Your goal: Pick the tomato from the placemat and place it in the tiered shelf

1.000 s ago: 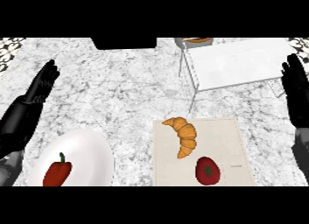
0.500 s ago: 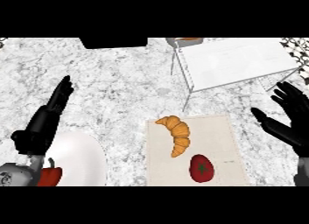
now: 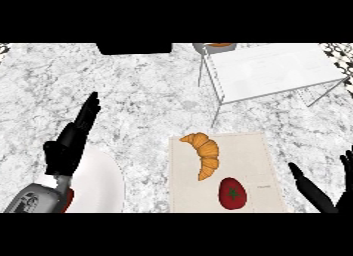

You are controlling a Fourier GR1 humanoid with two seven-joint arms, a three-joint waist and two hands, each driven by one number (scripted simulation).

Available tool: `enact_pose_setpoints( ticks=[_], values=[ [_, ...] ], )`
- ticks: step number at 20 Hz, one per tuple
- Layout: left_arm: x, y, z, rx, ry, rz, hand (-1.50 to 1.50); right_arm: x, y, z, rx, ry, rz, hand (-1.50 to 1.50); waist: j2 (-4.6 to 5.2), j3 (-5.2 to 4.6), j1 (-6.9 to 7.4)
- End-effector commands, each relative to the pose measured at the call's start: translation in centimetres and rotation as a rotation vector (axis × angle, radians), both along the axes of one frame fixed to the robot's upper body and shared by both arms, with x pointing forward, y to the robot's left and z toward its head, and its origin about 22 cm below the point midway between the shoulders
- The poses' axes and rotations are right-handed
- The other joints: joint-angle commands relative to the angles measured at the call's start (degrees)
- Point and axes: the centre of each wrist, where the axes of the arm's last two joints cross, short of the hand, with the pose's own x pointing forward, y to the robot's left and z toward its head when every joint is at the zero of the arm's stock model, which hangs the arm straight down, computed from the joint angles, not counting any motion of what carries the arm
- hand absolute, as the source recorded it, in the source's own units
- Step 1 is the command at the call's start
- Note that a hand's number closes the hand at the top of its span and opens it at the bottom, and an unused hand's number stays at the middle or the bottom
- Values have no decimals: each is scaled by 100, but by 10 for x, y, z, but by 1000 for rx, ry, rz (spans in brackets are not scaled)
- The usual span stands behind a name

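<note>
A red tomato (image 3: 232, 193) with a green stem lies on the beige placemat (image 3: 242, 150), near its front edge. The tiered shelf (image 3: 271, 70), white with thin grey legs, stands at the back right of the counter. My right hand (image 3: 340, 187) is at the lower right, open with fingers spread, a short way right of the tomato and not touching it. My left hand (image 3: 72, 137) rests open at the left, fingers pointing up, over the edge of a white plate (image 3: 101, 182).
An orange croissant (image 3: 203, 152) lies on the placemat just behind the tomato. A bit of red shows at the plate's left edge, under my left forearm. A small bowl (image 3: 217, 47) sits behind the shelf. A dark object (image 3: 135, 48) is at the back edge.
My right hand has dropped from the right edge towards the lower right, nearer the tomato. The view has shifted, so placemat and shelf sit further left. The left hand moved in over the plate.
</note>
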Motion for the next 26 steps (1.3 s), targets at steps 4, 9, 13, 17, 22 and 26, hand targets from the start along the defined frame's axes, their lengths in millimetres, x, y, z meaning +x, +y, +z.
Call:
enact_pose_setpoints(
  ticks=[4,9,13,17,22,26],
  values=[
    [-6,-15,-11,0,11,-28,0,-44,9,12,-40,97,273,-150,-4,-14,195],
    [15,-20,3,-3,9,-18,0,-56,23,55,-156,213,339,-150,13,-21,181],
    [5,-18,-18,0,10,-29,0,-61,22,93,-210,345,367,-150,23,-29,188],
    [14,-23,5,-3,-1,-49,0,-66,28,119,-339,525,453,-150,35,-41,260],
    [7,-29,-9,0,1,-58,0,-67,37,138,-490,758,487,-150,42,-39,326],
    [16,-28,-3,5,-2,-51,0,-59,61,164,-522,828,466,-150,42,-30,337]
  ],
)
